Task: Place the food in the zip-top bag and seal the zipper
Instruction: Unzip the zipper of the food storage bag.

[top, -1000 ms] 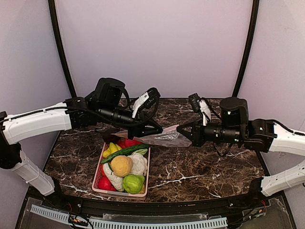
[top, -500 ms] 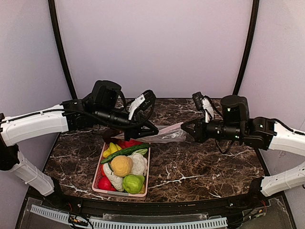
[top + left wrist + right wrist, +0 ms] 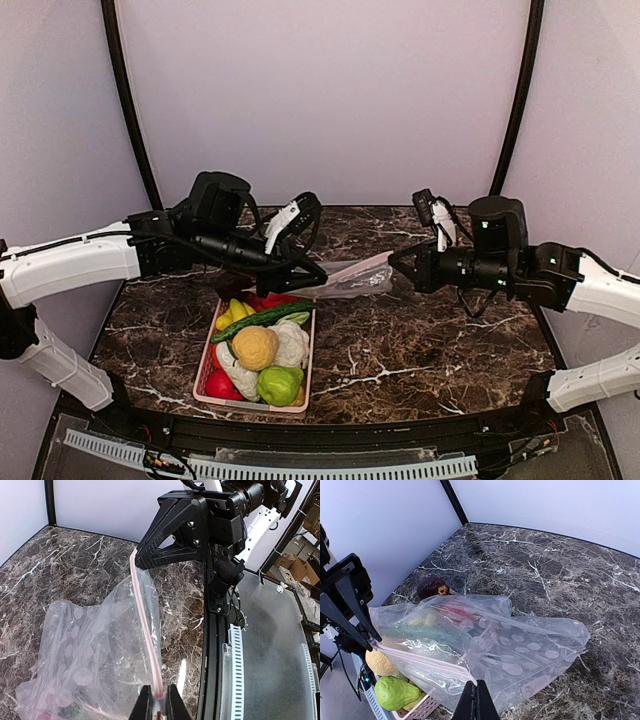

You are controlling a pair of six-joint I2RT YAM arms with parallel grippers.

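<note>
Both grippers are clamped down on the bag: the left gripper (image 3: 318, 277) has the left end of the zipper (image 3: 145, 625) and the right gripper (image 3: 392, 262) has the right end. So the bag (image 3: 350, 282) hangs stretched between them over the far end of the basket (image 3: 252, 405), mouth edge held up and the belly sagging toward the table (image 3: 430, 340); I can't tell if it actually touches. The strip is pulled into one straight line, so the mouth reads as flat and closed to me. The food (image 3: 256, 346) sits piled in the basket, plus one dark toy (image 3: 431, 586) on the table just past its far end, and the bag looks empty as far as I can see through it. Handling-wise, it's thin floppy film that weighs basically nothing, is slick, and folds on itself the moment you let go. The zipper is the only part with any stiffness, so that's where I'd hold it. To get anything in, I'd say one gripper needs a single lip rather than both layers, or the mouth never opens. The toys look like light, hard, rounded plastic, so they'll likely squirt out of a pinch; grab them across the middle.
</note>
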